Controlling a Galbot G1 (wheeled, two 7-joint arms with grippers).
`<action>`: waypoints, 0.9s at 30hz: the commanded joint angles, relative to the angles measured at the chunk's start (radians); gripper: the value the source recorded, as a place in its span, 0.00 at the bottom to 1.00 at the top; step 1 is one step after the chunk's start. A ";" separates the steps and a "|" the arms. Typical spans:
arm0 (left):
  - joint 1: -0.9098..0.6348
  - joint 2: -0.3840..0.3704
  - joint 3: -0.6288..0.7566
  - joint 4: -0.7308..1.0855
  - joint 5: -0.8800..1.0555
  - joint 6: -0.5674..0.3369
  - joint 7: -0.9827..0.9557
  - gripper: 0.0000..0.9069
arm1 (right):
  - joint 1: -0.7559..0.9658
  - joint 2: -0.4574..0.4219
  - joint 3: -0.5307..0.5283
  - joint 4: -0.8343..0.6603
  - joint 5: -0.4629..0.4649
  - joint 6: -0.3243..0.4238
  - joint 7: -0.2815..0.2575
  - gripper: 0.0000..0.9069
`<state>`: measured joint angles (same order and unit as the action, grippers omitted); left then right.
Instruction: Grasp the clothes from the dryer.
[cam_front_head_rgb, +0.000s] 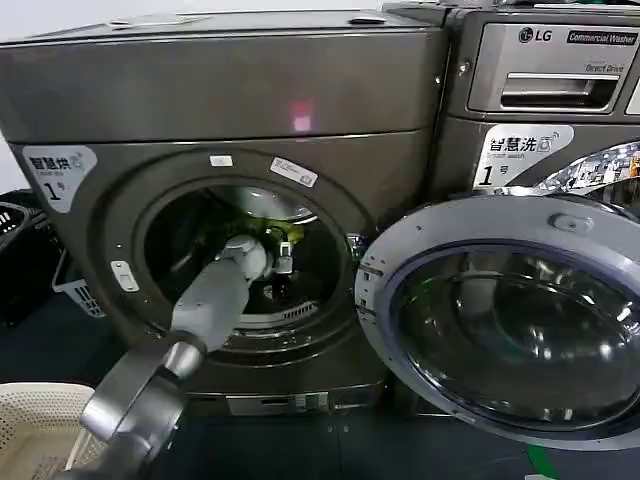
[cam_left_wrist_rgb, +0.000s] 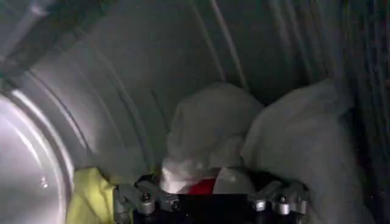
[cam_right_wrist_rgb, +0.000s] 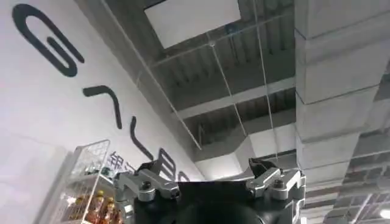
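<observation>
Reaching my left gripper (cam_left_wrist_rgb: 210, 198) into the dryer (cam_front_head_rgb: 110, 110), fingers (cam_left_wrist_rgb: 137, 198) spread, I am facing the white clothes (cam_left_wrist_rgb: 210, 131) straight ahead, just beyond the tips.

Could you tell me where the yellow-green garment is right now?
Inside the dryer drum, the yellow-green garment lies beside the white clothes, next to the left gripper.

Soft matt cloth clothes (cam_left_wrist_rgb: 213, 131) lie in the dryer (cam_front_head_rgb: 200, 90), brushed glossy metal.

Dim, blurry drum (cam_left_wrist_rgb: 122, 91); glare on door (cam_front_head_rgb: 510, 320)
</observation>
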<state>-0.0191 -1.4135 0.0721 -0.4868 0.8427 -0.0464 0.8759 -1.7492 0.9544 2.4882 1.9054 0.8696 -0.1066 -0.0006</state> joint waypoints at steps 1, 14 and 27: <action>0.003 -0.014 0.026 0.038 0.032 0.004 0.009 1.00 | 0.012 0.001 -0.020 0.007 -0.009 0.001 -0.001 1.00; 0.007 -0.024 0.023 0.052 -0.012 -0.019 0.057 0.00 | 0.015 -0.001 -0.022 0.004 -0.015 0.003 0.000 1.00; 0.011 -0.007 0.021 0.041 -0.050 -0.024 0.085 0.00 | 0.004 -0.007 -0.011 0.000 -0.012 0.005 0.000 1.00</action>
<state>-0.0108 -1.4228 0.0929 -0.4439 0.8075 -0.0718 0.9503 -1.7442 0.9491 2.4742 1.9058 0.8567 -0.1021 -0.0007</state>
